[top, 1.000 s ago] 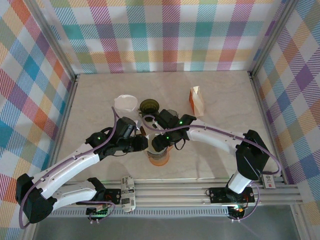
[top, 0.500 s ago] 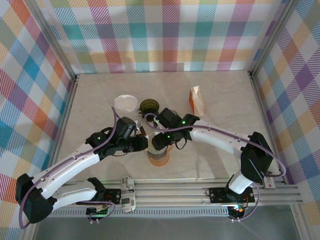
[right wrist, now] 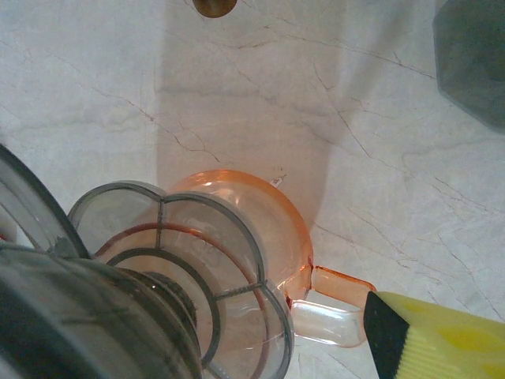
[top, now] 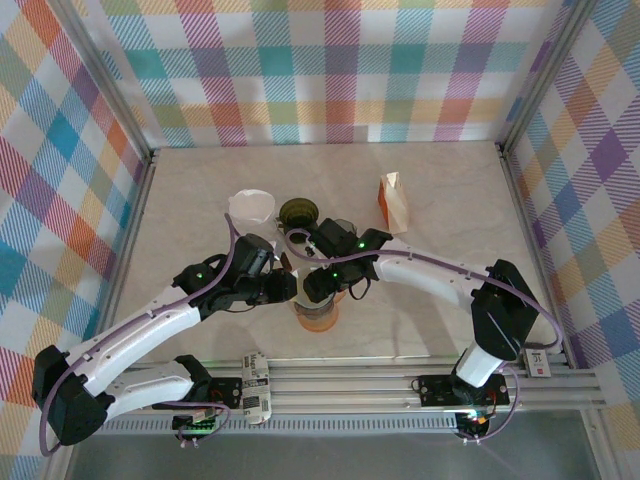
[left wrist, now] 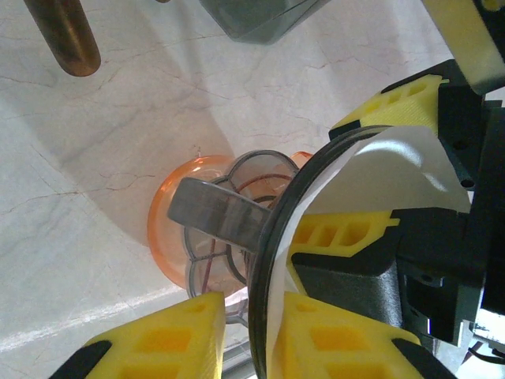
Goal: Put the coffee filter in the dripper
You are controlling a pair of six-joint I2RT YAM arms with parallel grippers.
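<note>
Filter: white paper [left wrist: 394, 170] in the mouth of the dripper [left wrist: 272, 237]. One edge curls up past the rim and the rest lies against the inner wall. It looks thin, soft and slightly creased.
Dripper: a smoke-grey clear cone with its petal-shaped base over the orange cup [right wrist: 268, 213]. It looks tilted. Whether it rests on the cup cannot be told.
Left gripper [left wrist: 248, 316]: clamped on the dripper's rim, one yellow finger on each side of the wall.
Right gripper [top: 318, 287]: its fingers stand wide apart at the cone's mouth with the paper between them, not pinched flat.
Key relation: the cone's long axis runs from the right fingers down to the base. The filter lies just ahead of those fingers, so the right arm is the nearer one, and the left only steadies the dripper.
Next move, judged: press the paper deeper along that axis until it is seated.
</note>
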